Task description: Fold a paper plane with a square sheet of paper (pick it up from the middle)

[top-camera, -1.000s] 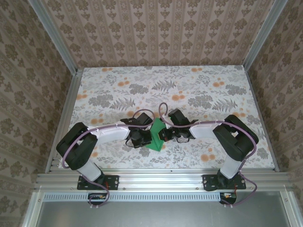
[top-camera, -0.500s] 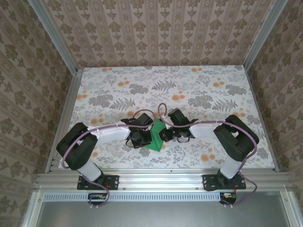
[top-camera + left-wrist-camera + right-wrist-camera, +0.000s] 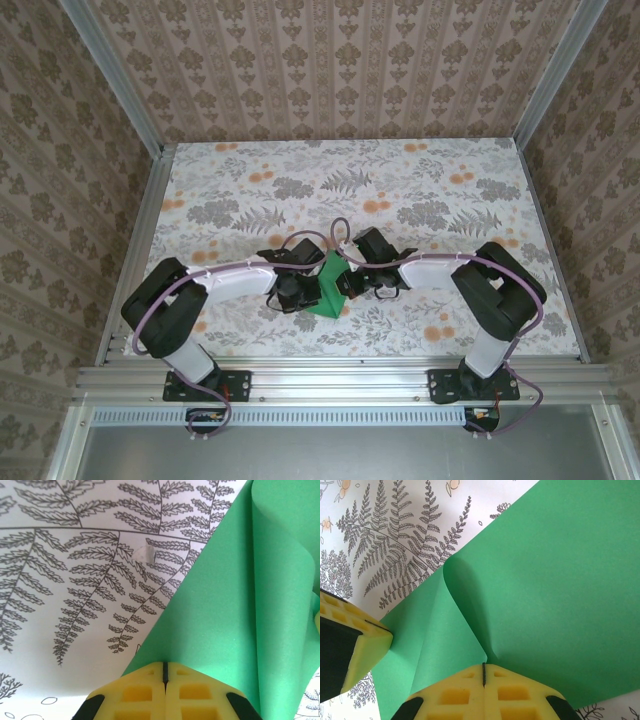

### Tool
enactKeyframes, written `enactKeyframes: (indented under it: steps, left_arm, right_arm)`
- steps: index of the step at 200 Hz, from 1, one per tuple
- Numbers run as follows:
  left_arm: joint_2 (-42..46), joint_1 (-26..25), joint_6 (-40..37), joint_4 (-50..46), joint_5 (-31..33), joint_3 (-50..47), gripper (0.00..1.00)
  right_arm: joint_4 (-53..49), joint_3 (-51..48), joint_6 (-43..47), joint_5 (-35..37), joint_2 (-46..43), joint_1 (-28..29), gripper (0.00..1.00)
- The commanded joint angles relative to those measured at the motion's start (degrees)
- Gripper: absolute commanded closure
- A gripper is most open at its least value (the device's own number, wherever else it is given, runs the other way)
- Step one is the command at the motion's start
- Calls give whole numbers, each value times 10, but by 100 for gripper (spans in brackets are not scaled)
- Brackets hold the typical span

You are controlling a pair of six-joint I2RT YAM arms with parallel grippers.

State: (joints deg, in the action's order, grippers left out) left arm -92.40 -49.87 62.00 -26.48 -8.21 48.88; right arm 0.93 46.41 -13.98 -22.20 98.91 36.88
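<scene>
The square sheet of paper [image 3: 328,292], bright green, hangs bent between my two grippers just above the middle front of the table. My left gripper [image 3: 311,294] is shut on its left edge; in the left wrist view the paper [image 3: 225,605] spreads up and to the right from the closed yellow fingertips [image 3: 150,677]. My right gripper [image 3: 349,285] is shut on the opposite side. In the right wrist view a raised fold of the paper [image 3: 545,580] runs up from its closed tips [image 3: 483,666]. The left gripper's yellow finger [image 3: 362,640] touches the paper's left corner there.
The table [image 3: 400,190] has a floral and fern print cover. Patterned walls and aluminium posts enclose it on three sides. A small scrap of clear tape [image 3: 145,554] lies on the cover near the paper's left edge.
My right gripper has edged slightly left toward the left gripper, bending the paper a little more. The left arm has stayed in place.
</scene>
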Motion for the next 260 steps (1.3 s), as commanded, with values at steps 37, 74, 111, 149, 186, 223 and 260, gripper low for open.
enactKeyframes:
  steps: [37, 74, 111, 149, 186, 223, 260]
  left_arm:
    - [-22, -8, -14, -34, 16, 8, 100]
    - [-22, -8, -15, -38, 17, 11, 100]
    - [-7, -9, -25, -40, 16, 29, 100]
    - [-12, -9, -34, -53, 21, 40, 100]
    - [-21, -8, -31, -45, 18, 30, 100]
    - [-22, -10, -29, -46, 21, 28, 100]
    - [-28, -11, -32, -48, 21, 31, 100]
  right_arm:
    - [-38, 23, 30, 26, 25, -2, 93]
    - [-39, 22, 29, 29, 31, -2, 93]
    - [-45, 25, 23, 27, 30, -1, 93]
    - [-31, 27, 2, -9, 3, -1, 93]
    - [-18, 28, -7, -34, -1, -1, 93]
    - [-28, 33, -6, -45, -1, -1, 93]
    - [-49, 44, 18, -17, 23, -2, 93]
